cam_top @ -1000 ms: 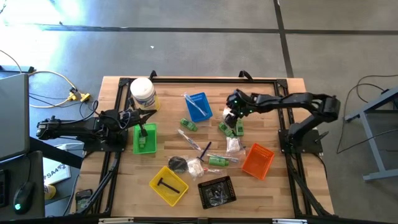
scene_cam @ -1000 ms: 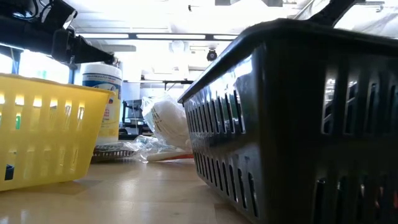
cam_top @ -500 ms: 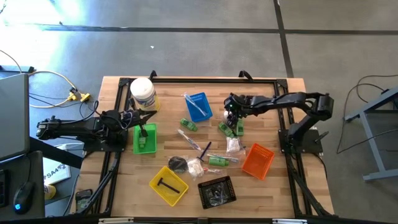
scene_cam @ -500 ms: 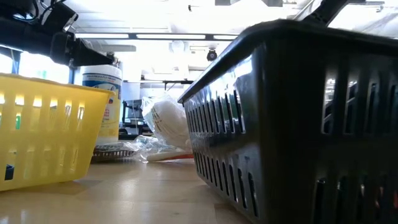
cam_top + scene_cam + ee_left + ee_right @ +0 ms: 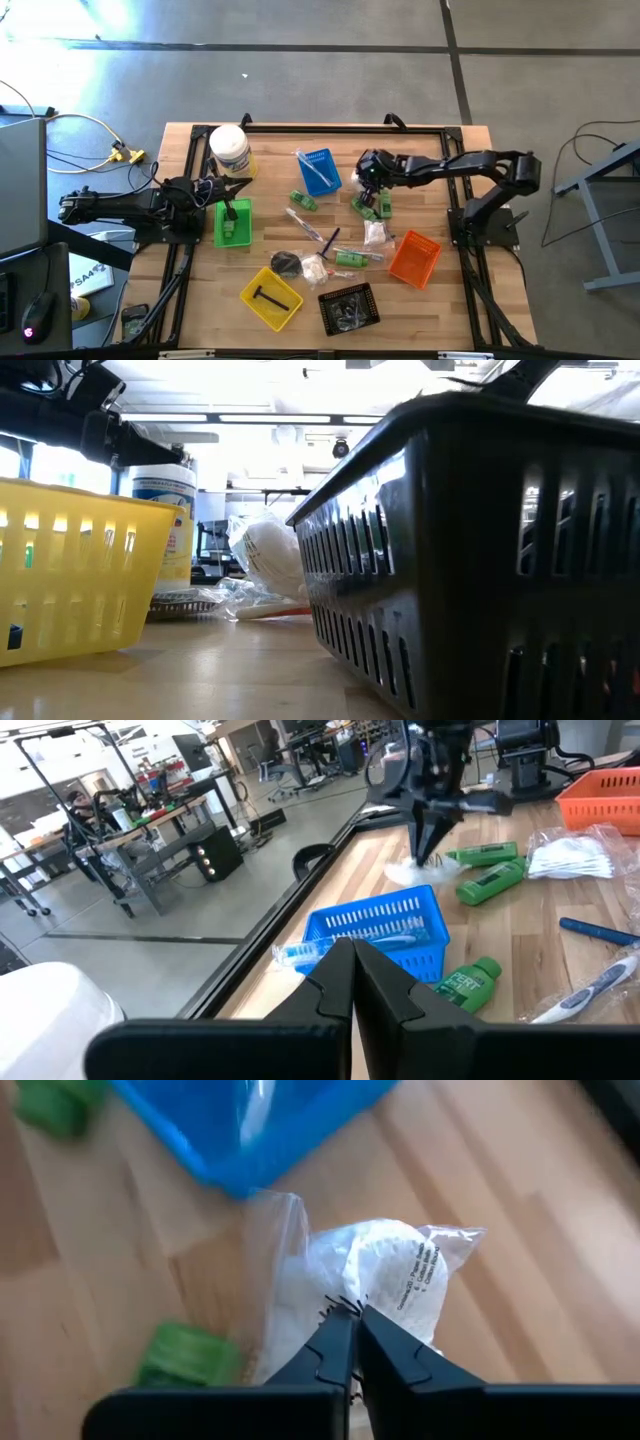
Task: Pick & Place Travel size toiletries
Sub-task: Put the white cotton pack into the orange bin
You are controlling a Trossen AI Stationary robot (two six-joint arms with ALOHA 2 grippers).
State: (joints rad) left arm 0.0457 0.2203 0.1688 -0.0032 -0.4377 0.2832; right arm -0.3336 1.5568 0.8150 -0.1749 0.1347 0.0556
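High view: right claw right of centre on the surface, beside the blue tray; left claw closed and empty at centre left. Right wrist view: right claw pinched onto a white sachet at frame centre.

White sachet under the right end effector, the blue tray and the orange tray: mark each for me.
White sachet (image 5: 385, 1270), right wrist view, on its white filling above the shut fingertips.
Blue tray (image 5: 320, 170), high view, on its inside floor.
Orange tray (image 5: 414, 257), high view, on its bare floor.
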